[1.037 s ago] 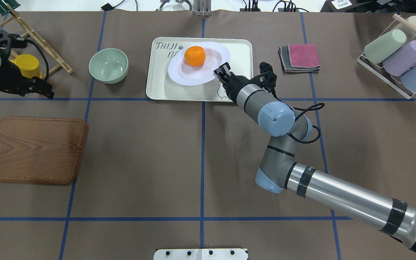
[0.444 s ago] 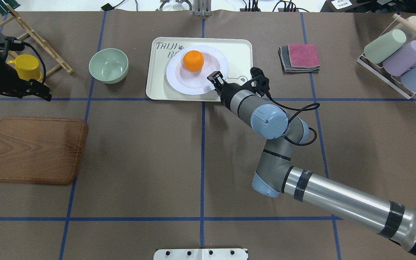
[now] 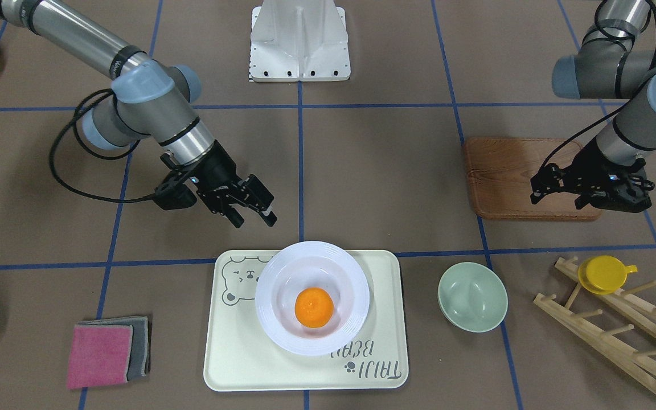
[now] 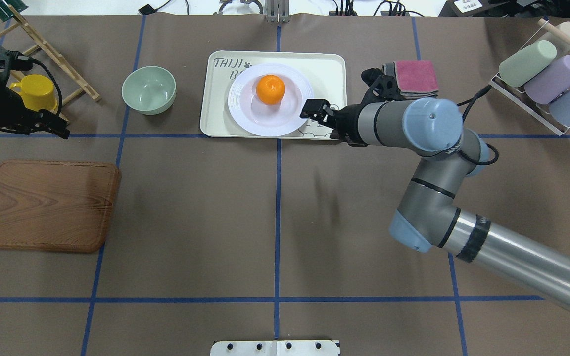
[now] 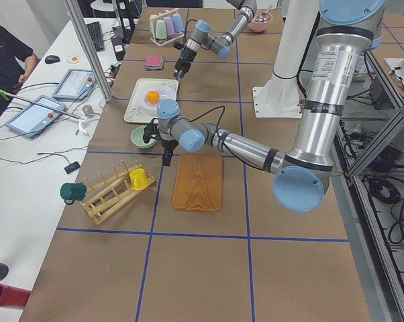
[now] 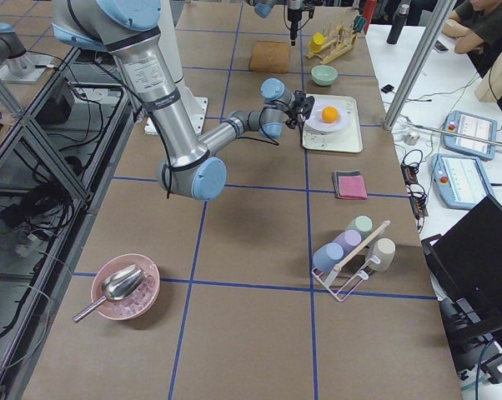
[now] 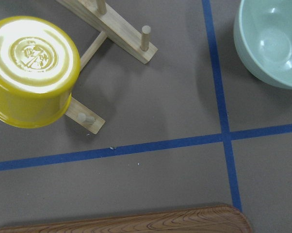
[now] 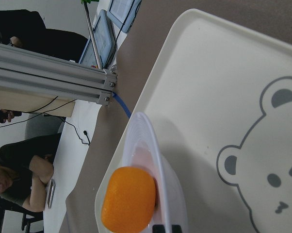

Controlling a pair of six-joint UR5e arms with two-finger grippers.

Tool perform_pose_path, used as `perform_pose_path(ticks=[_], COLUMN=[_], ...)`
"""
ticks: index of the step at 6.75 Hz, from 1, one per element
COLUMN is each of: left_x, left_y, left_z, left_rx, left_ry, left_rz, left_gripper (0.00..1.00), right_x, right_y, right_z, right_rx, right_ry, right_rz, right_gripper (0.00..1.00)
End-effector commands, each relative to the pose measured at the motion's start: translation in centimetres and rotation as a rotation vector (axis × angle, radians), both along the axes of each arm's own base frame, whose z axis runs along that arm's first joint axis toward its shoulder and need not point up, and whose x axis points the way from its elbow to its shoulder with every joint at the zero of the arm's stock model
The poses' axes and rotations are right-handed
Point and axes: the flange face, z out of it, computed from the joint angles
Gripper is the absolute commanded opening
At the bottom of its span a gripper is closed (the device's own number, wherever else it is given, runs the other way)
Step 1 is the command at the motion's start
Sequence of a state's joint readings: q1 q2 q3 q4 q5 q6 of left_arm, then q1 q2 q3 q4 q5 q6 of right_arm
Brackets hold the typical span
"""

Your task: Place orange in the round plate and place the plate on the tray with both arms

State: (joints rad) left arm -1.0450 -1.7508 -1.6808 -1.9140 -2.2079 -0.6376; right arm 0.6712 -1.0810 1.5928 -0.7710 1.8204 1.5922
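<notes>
The orange (image 4: 270, 89) is bright orange, the plate (image 4: 245, 118) glossy white, the tray (image 4: 329, 74) cream with a grey bear face and grey lettering. Blue tape lines cross the brown tabletop (image 4: 191, 222). Pale green bowl (image 4: 148, 90), yellow cup (image 4: 37, 92), brown wood-grain board (image 4: 47, 205), pink and grey cloths (image 4: 416, 76).

"What did the arms look like?"

"The right arm (image 4: 512, 257) and the left arm (image 3: 630, 128) were silver-grey metal tubes ringed with black bands, with rounded light blue joint caps (image 4: 431, 123)."

"And the ends?"

"All black. The right gripper (image 3: 255, 219) had blocky fingers (image 3: 267, 212), and a thin black cable (image 3: 50, 156) looped beside its wrist."
</notes>
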Motion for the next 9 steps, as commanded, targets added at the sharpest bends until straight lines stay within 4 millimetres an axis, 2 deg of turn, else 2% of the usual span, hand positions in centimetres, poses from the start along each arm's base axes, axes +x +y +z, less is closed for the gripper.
perform_pose_path(ticks=[1, 2, 3, 4, 5, 6, 7, 8, 9], left_x=[-3.1, -7.4, -11.3, -14.2, -16.2, -17.4, -18.2, -18.7, -19.3], left_y=[0.6, 1.3, 2.7, 3.9, 5.0, 5.5, 5.6, 5.7, 5.7], left_z=[2.6, 5.6, 8.9, 11.1, 12.4, 13.2, 13.6, 13.9, 14.4], left_rx=[0.032, 0.061, 0.088, 0.096, 0.091, 0.08, 0.063, 0.055, 0.044], left_ry=[-0.032, -0.061, -0.101, -0.119, -0.092, -0.093, -0.097, -0.1, -0.102], left_rz=[0.022, 0.036, 0.065, 0.079, 0.104, 0.094, 0.079, 0.07, 0.058], left_gripper=[0.98, 0.98, 0.98, 0.98, 0.98, 0.98, 0.98, 0.98, 0.98], right_x=[8.4, 10.9, 14.9, 18.3, 22.6, 26.8, 31.4, 37.1, 41.4], right_y=[-1.2, -1.8, -3.4, -5.5, -7.7, -8.2, -6.6, -5.0, -2.3], right_z=[0.4, 3.0, 6.2, 7.7, 9.1, 10.8, 14.3, 18.4, 22.9], right_rx=[0.127, 0.187, 0.236, 0.178, 0.096, 0.131, 0.114, 0.088, 0.065], right_ry=[0.198, 0.272, 0.344, 0.396, 0.452, 0.547, 0.608, 0.639, 0.623], right_rz=[-0.19, -0.253, -0.246, -0.203, -0.166, -0.22, -0.339, -0.413, -0.442], right_gripper=[1.0, 1.0, 1.0, 1.0, 1.0, 1.0, 1.0, 1.0, 1.0])
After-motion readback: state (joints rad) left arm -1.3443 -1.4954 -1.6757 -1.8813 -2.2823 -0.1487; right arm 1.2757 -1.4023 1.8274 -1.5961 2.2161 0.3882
